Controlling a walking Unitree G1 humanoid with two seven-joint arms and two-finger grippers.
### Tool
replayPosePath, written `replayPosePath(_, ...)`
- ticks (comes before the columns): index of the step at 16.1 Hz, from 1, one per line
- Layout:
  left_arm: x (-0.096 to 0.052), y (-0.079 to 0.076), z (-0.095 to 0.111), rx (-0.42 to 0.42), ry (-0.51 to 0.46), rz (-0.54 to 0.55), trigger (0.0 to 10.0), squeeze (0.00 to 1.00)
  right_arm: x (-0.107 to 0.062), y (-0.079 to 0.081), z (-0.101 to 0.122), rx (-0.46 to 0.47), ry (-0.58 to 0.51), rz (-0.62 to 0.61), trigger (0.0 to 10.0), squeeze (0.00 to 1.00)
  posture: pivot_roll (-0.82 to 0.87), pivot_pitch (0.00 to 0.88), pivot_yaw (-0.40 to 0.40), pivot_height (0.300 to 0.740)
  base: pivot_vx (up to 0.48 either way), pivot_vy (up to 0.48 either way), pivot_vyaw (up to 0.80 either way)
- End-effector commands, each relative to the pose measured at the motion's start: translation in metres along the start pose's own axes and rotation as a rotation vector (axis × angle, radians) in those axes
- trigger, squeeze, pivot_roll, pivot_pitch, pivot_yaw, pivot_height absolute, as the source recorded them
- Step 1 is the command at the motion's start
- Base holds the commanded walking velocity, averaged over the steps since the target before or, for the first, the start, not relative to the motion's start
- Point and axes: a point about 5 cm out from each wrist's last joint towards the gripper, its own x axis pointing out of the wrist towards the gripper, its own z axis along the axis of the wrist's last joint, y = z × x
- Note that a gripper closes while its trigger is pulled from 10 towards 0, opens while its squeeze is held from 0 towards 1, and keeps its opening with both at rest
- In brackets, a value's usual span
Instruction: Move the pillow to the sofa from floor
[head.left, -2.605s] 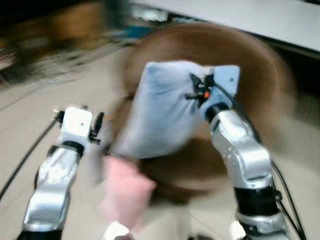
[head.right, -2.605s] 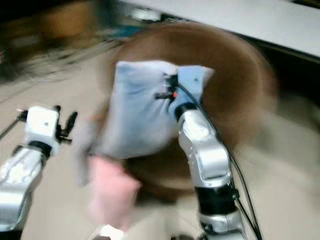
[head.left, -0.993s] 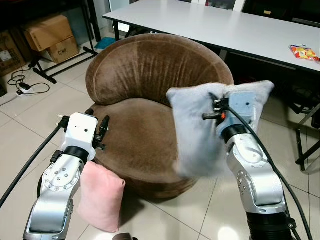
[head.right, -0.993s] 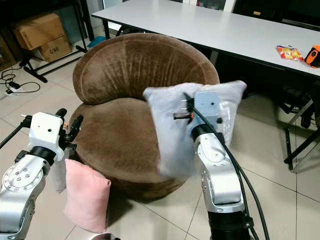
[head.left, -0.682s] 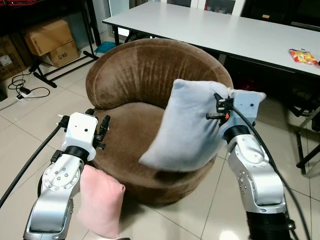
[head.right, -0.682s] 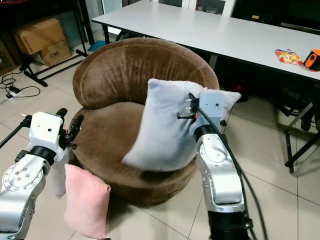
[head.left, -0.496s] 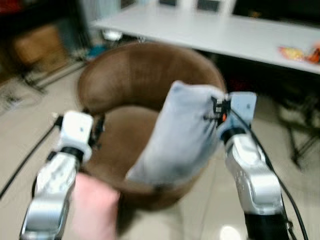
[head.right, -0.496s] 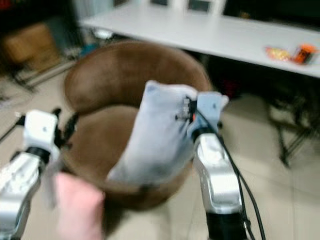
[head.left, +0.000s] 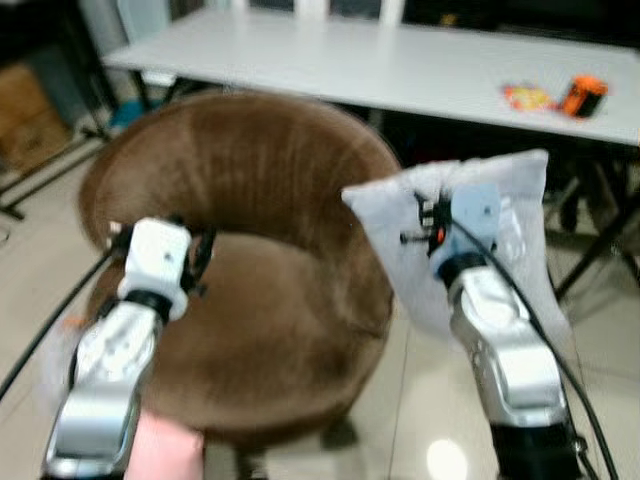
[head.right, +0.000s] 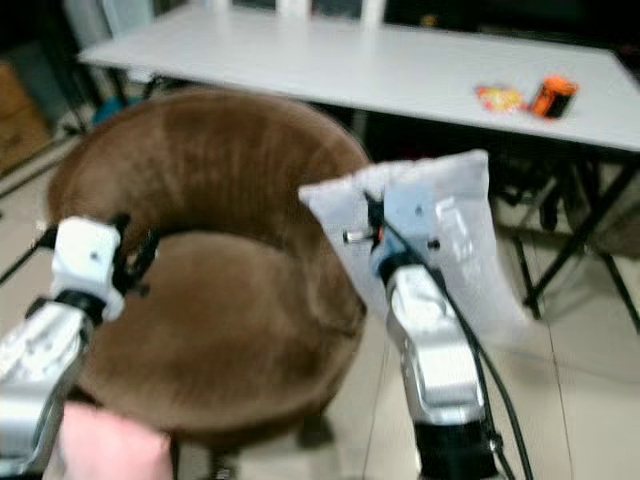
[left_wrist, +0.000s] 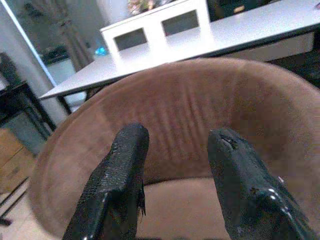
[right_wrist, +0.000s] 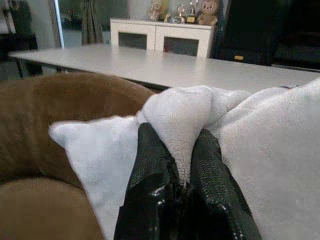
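My right gripper pinches pillow by a bunched fold | soft, light, likely droops | sofa beside | left gripper spread, empty

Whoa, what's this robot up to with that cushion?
It's carrying a pale grey pillow to the round brown sofa chair. Its right tool is pinched shut on a fold of the pillow, holding it in the air beside the chair's right edge, not yet on the seat. The left tool hangs open and empty over the seat. A pink pillow sits low in front.
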Motion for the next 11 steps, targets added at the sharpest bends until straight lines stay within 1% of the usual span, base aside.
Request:
replayPosePath(1, -0.002, 0.006, 0.0, 0.021, 0.004, 0.013, 10.0, 0.0, 0.002, 0.014, 0.018, 0.02, -0.083, 0.072, 10.0, 0.0, -0.02, 0.0, -0.004, 0.74, 0.356, 0.0, 0.8)
replayPosePath(3, -0.003, 0.005, 0.0, 0.027, 0.001, 0.005, 10.0, 0.0, -0.001, 0.022, 0.018, 0.026, -0.085, 0.156, 10.0, 0.0, -0.02, 0.0, -0.004, 0.74, 0.345, 0.0, 0.8)
replayPosePath(6, -0.003, 0.005, 0.0, 0.03, -0.002, 0.003, 10.0, 0.0, -0.004, 0.024, 0.018, 0.009, -0.089, 0.251, 10.0, 0.0, -0.02, 0.0, -0.001, 0.74, 0.291, 0.0, 0.8)
replayPosePath(7, -0.003, 0.005, 0.0, 0.032, -0.001, 0.002, 10.0, 0.0, -0.005, 0.024, 0.018, -0.002, -0.09, 0.273, 10.0, 0.0, -0.02, 0.0, 0.001, 0.74, 0.0, 0.0, 0.0)
replayPosePath(11, -0.003, 0.006, 0.0, 0.046, 0.003, 0.013, 10.0, 0.0, -0.005, 0.019, 0.019, 0.051, -0.086, 0.302, 10.0, 0.0, -0.02, 0.0, 0.001, 0.74, 0.0, 0.0, 0.0)
